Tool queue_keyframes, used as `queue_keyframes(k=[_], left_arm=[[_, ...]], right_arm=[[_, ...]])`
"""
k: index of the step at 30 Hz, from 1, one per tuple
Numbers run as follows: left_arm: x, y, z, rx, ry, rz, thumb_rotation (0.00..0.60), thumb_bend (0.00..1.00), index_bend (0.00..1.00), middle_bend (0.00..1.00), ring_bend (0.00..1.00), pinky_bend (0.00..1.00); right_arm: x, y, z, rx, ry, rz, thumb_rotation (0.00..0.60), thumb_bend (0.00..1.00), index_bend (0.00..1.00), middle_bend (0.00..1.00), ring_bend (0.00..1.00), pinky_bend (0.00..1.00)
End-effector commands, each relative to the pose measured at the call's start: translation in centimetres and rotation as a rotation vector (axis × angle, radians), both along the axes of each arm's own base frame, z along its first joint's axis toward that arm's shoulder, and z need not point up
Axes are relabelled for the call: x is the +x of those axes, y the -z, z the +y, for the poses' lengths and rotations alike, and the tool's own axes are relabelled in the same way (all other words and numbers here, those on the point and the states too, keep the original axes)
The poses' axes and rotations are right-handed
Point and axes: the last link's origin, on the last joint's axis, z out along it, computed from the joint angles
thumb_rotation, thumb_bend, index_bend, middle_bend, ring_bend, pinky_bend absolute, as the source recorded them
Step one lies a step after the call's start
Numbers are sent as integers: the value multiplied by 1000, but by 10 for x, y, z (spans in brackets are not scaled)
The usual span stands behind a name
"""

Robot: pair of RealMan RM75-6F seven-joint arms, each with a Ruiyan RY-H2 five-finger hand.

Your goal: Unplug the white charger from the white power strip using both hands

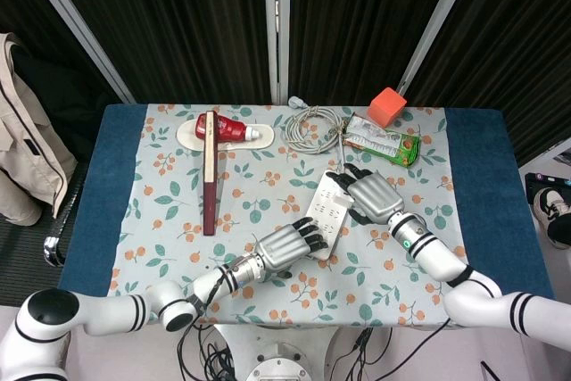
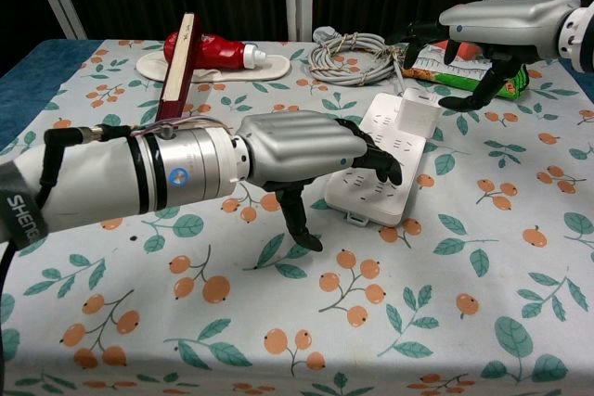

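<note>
The white power strip (image 1: 323, 211) (image 2: 413, 157) lies on the floral cloth right of centre, with the white charger (image 2: 419, 110) standing in its far end. My left hand (image 1: 287, 243) (image 2: 297, 150) reaches over the strip's near end, fingers spread across its top, thumb pointing down beside it; I cannot tell if the fingers touch it. My right hand (image 1: 370, 195) (image 2: 492, 30) hovers above the charger with fingers apart, its thumb curving toward the charger's right side without gripping. In the head view the right hand hides most of the charger.
A dark red book (image 1: 210, 171) (image 2: 176, 90) stands on edge at the left. Behind it a red bottle (image 1: 227, 128) lies on a white dish. A coiled grey cable (image 1: 312, 127), a green snack packet (image 1: 384, 142) and an orange cube (image 1: 386, 106) sit at the back.
</note>
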Motion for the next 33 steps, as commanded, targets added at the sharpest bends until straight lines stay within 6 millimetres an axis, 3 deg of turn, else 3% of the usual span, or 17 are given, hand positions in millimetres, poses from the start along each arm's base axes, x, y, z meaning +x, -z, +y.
queue_keyframes(k=[1, 11, 20, 33], left_arm=[[0, 2, 0, -5, -11, -9, 600, 121, 172, 180, 94, 87], [-1, 5, 2, 0, -18, -22, 600, 121, 172, 180, 94, 85], [-2, 4, 5, 3, -26, -33, 600, 121, 172, 180, 94, 81], [-5, 4, 7, -2, -40, -39, 600, 121, 172, 180, 94, 80]], right_arm=[[2, 13, -6, 15, 5, 29, 600, 327, 10, 188, 44, 255], [-5, 32, -17, 21, 38, 80, 600, 340, 48, 227, 84, 289], [-9, 41, -22, -11, 37, 79, 600, 392, 180, 341, 177, 366], [-14, 48, -22, -14, 12, 77, 600, 433, 305, 396, 237, 411]])
